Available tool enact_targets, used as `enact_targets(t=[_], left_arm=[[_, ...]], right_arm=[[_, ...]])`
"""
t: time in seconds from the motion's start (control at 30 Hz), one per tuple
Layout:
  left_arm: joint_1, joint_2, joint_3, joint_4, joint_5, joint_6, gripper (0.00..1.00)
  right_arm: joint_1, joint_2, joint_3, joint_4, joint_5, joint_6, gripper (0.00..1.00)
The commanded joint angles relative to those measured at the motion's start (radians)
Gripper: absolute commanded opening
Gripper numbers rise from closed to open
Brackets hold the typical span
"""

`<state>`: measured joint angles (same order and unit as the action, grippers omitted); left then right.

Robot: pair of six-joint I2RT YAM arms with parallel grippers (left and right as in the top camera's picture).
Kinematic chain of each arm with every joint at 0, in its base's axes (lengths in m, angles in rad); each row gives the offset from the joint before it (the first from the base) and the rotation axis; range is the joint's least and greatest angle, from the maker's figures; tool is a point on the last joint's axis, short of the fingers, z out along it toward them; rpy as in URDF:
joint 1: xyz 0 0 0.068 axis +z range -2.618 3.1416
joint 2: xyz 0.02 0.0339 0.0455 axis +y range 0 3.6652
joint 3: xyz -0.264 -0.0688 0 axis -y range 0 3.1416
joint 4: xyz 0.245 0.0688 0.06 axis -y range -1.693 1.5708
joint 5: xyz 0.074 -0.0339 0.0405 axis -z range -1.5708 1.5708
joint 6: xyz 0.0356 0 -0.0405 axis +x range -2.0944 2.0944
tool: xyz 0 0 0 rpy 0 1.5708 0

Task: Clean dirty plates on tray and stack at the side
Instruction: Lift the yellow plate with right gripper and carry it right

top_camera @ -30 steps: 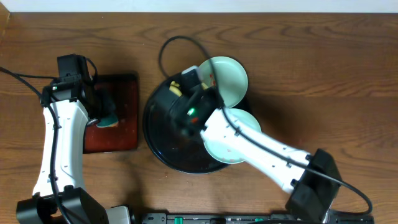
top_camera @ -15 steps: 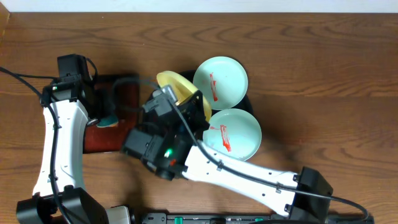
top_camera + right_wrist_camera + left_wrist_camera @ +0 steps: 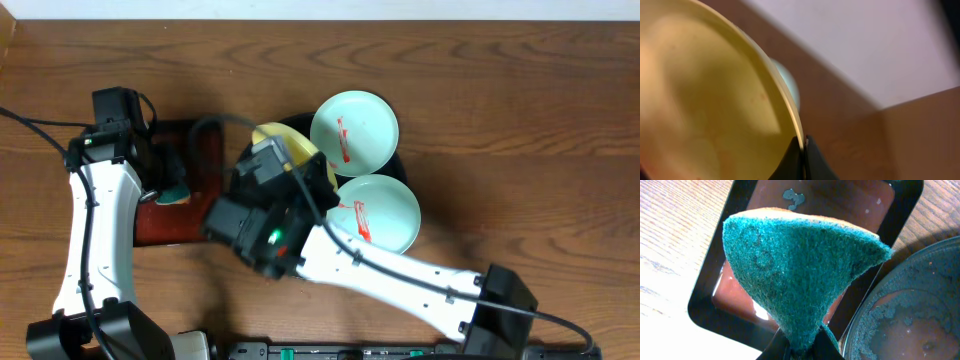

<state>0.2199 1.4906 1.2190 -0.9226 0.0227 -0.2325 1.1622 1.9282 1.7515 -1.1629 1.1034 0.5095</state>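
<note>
Yellow plate (image 3: 705,100) is tilting on edge over the 11 o'clock side of the round tray (image 3: 399,162), with the right gripper (image 3: 803,145) pinching its rim. Streaked blue-green plates are lying at 1 o'clock (image 3: 355,125) and 4 o'clock (image 3: 378,215). At 9 o'clock, the left gripper (image 3: 800,349) is clenching a green sponge (image 3: 800,270) above the rectangular tray (image 3: 705,299).

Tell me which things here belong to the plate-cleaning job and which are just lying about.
Job: yellow plate in right pincer; far blue-green plate; near blue-green plate; round black tray; green sponge in left pincer.
Lying about: rectangular tray; wooden table.
</note>
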Motion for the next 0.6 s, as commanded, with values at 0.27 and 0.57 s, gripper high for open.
enact_targets(t=[0.27,0.57], left_arm=[[0.004,0.000,-0.007,-0.004,-0.012,-0.010,0.08],[0.004,0.000,-0.007,-0.005,-0.011,-0.010,0.08]], right_arm=[[-0.396,-0.100,0.014,0.008,-0.991,-0.127,0.01],[-0.823,-0.145,0.012,-0.058,-1.404,-0.280,0.01]])
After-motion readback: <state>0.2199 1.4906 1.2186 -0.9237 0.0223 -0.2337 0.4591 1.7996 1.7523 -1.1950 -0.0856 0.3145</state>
